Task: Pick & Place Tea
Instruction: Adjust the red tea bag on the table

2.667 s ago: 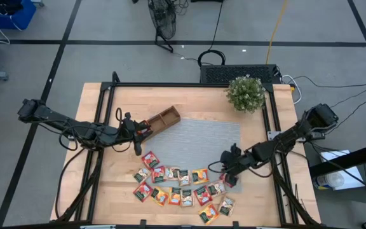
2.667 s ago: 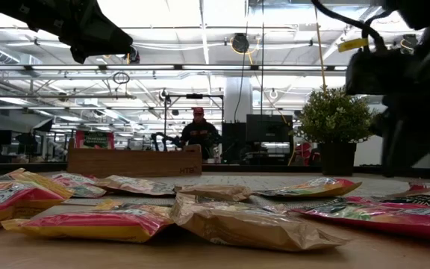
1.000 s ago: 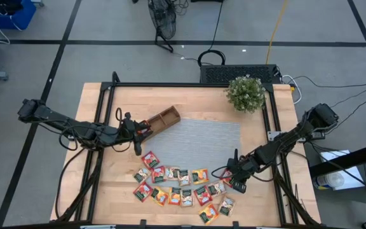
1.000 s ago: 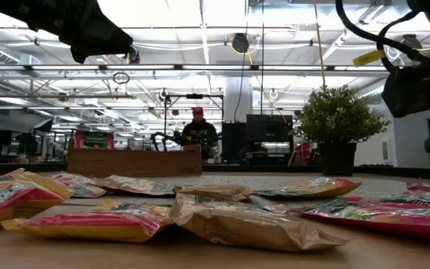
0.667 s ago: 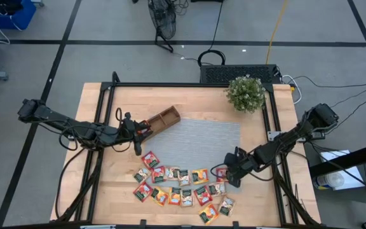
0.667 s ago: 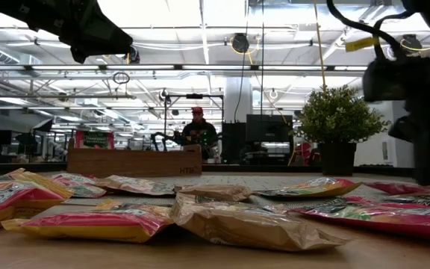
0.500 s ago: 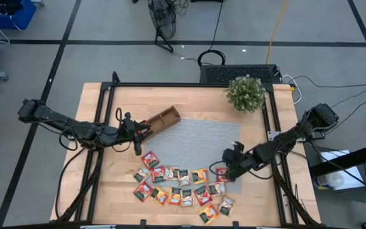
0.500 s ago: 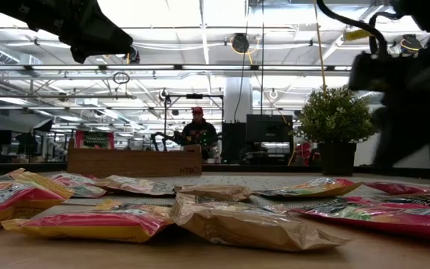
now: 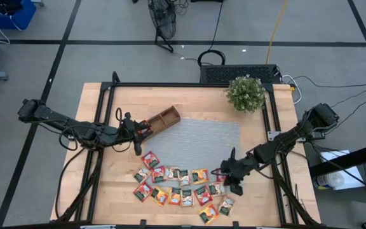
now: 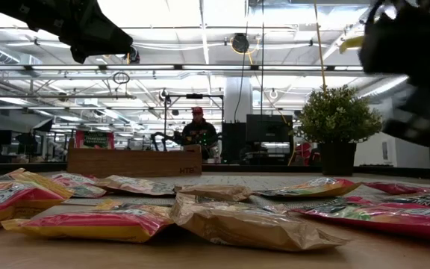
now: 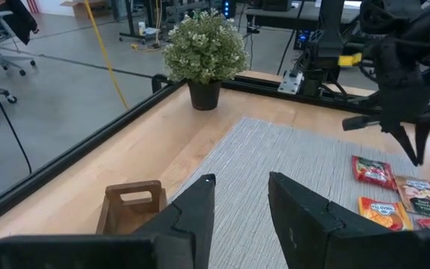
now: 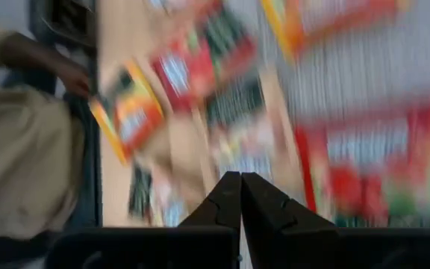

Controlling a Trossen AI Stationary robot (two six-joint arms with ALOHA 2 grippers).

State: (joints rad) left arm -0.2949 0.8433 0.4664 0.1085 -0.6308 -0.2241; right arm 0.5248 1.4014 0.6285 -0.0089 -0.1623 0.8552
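Above a wooden counter (image 9: 189,95), the right claw (image 9: 223,172) hovers over the right-hand edge of the tea (image 9: 180,184), its fingers pressed together with nothing seen between them. The sachets lie scattered in a loose band across the lower middle of the high view, partly on the lower edge of a grey mat (image 9: 199,137) and partly on bare wood, several overlapping or touching. The left claw (image 9: 146,129) waits at centre left, jaws part open around nothing, just beside the near end of a wooden tray (image 9: 164,119) that sits at the mat's upper-left corner. A potted plant (image 9: 245,93) stands at the upper right. In the low view the sachets look puffed and crinkly, lying flat with raised, sealed edges.

By their look, these packets are very light, thin and limp, likely to slide on the wood or mat when nudged and to come up in pairs where they overlap. The safest hold would be on a lifted edge or corner of a sachet lying clear of its neighbours, pinched across its thin side rather than pressed down from above.
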